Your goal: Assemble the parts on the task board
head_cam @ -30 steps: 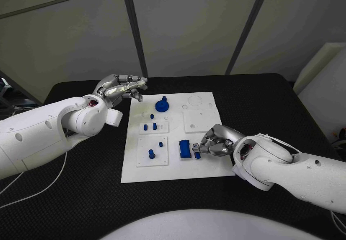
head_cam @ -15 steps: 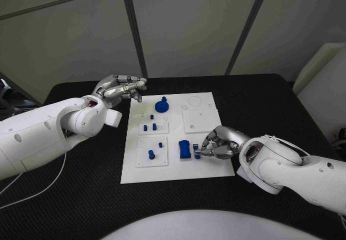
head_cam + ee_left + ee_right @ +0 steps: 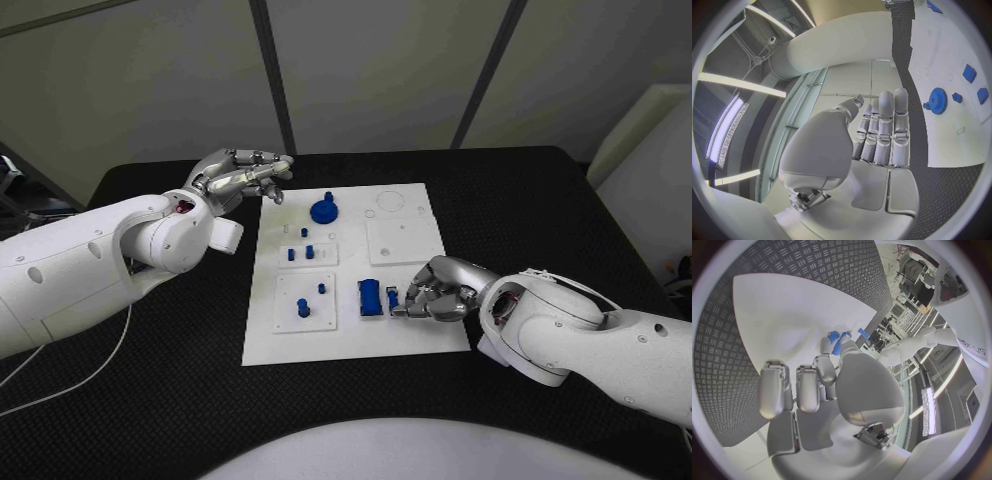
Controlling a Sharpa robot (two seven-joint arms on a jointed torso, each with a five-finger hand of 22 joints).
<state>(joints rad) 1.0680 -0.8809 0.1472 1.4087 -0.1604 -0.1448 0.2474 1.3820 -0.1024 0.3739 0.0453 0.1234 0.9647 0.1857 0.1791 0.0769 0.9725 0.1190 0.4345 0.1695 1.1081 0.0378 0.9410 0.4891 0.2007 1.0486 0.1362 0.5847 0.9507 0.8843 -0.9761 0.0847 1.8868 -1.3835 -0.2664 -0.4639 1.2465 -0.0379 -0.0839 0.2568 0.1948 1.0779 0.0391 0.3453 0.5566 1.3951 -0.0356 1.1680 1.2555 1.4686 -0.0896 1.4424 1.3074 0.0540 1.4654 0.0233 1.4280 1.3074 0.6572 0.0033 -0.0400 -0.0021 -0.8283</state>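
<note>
At centre frame of the head view, the white task board (image 3: 353, 270) lies on the black counter (image 3: 562, 200), with the right hand (image 3: 433, 290) at its lower right part.

Right hand fingers (image 3: 408, 303) are closed beside a small blue part (image 3: 392, 298) on the board, grasping nothing; just left of it stands a larger blue block (image 3: 371, 298); further left, on the lower left inset, two small blue pegs (image 3: 303, 307); above them, two more pegs (image 3: 299, 254) on the middle inset; at the upper part of the board, a blue gear (image 3: 326, 210); left hand (image 3: 238, 178) is above the counter off the board's upper left corner, fingers (image 3: 264, 178) loosely curled, grasping nothing.
</note>
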